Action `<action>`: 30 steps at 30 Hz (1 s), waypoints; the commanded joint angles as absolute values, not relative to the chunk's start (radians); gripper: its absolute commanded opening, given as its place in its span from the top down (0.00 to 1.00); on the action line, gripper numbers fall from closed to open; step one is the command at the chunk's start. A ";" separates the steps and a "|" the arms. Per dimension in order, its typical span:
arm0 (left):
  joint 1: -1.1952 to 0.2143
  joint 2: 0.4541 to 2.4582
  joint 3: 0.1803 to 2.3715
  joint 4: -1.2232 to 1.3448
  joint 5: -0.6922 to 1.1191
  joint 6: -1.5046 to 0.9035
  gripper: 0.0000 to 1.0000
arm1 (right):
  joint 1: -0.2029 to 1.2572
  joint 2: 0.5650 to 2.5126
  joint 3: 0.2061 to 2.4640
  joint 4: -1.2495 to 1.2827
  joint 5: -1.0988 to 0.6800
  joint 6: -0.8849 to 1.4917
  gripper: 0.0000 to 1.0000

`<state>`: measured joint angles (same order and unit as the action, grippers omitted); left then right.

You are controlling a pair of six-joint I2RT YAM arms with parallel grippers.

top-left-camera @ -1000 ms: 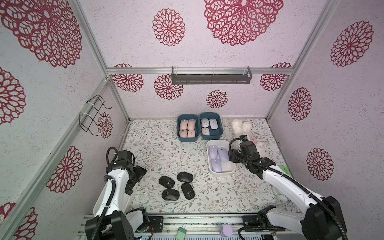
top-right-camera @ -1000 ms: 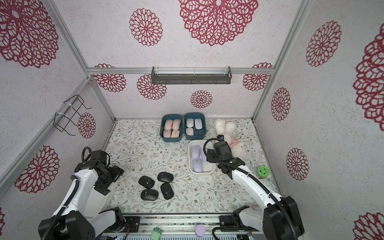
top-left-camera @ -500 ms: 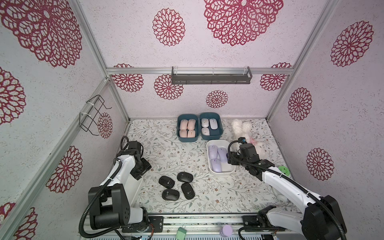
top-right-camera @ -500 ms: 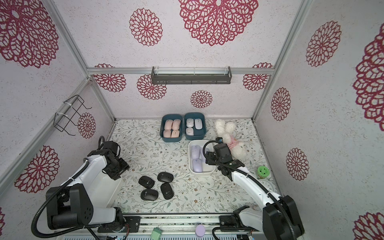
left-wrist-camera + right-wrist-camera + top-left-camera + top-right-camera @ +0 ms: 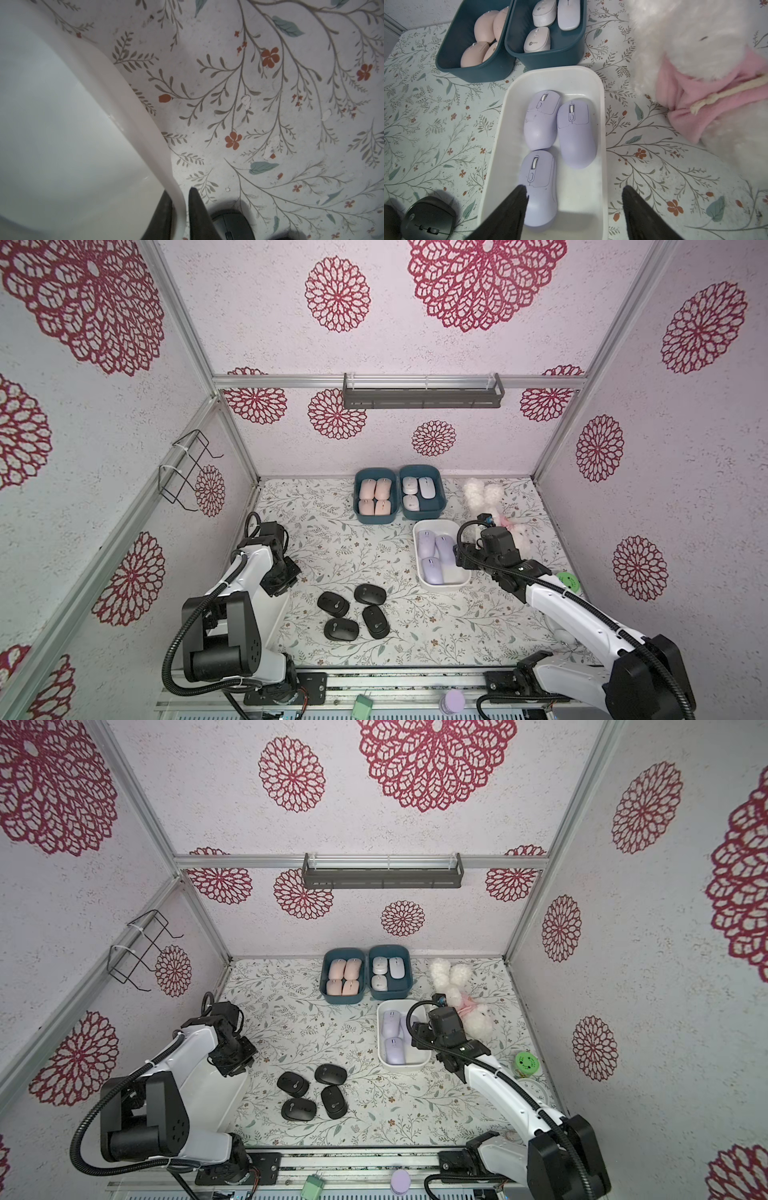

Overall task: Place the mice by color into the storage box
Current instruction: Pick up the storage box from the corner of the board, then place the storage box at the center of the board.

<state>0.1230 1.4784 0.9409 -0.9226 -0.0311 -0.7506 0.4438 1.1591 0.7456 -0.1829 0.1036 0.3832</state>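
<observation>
While the left gripper (image 5: 179,190), open a second ago, is pinching the rim of the empty white box (image 5: 145,133) — likely for the loose black mice (image 5: 332,604) alongside — the right gripper (image 5: 574,187) is hovering open, empty, over the lilac mice (image 5: 542,120).

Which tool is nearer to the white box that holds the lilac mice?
Right. The right tool hangs open over the white box; the left tool is far off beyond the black mice, closed on the rim of another white bin.
</observation>
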 commanded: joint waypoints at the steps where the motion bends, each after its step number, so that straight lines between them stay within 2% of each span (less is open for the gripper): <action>1: 0.121 1.500 1.014 -0.862 -0.011 -0.749 0.88 | 0.442 1.131 0.760 -0.155 0.118 0.363 0.25; 4: 0.120 1.587 1.146 -0.862 0.000 -0.746 1.00 | 0.442 1.136 0.759 -0.149 0.121 0.361 0.25; 13: 0.003 1.882 1.523 -0.833 -0.013 -0.953 1.00 | 0.441 1.112 0.752 -0.141 0.131 0.367 0.26; 20: -0.091 2.064 1.707 -0.797 -0.024 -1.129 0.98 | 0.441 1.064 0.734 -0.131 0.166 0.380 0.27; 21: -0.096 2.083 1.732 -0.797 -0.009 -1.137 0.86 | 0.441 1.050 0.732 -0.129 0.173 0.382 0.27; 22: -0.098 2.095 1.751 -0.795 0.010 -1.143 0.79 | 0.442 1.044 0.731 -0.130 0.175 0.382 0.27; 24: -0.099 2.101 1.771 -0.773 0.041 -1.155 0.74 | 0.442 1.039 0.737 -0.132 0.173 0.377 0.27; 27: -0.098 2.073 1.789 -0.717 0.115 -1.142 0.38 | 0.443 1.048 0.739 -0.128 0.163 0.376 0.28; 29: -0.097 2.043 1.834 -0.773 0.110 -1.064 0.20 | 0.444 1.059 0.742 -0.124 0.150 0.377 0.29; 30: -0.094 2.016 1.842 -0.805 0.087 -1.024 0.15 | 0.444 1.061 0.745 -0.126 0.146 0.376 0.29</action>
<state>-0.1020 2.1036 1.7882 -0.7822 0.0799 -1.0859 0.4438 1.0588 0.7273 -0.1478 0.1452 0.3843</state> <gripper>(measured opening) 0.800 0.712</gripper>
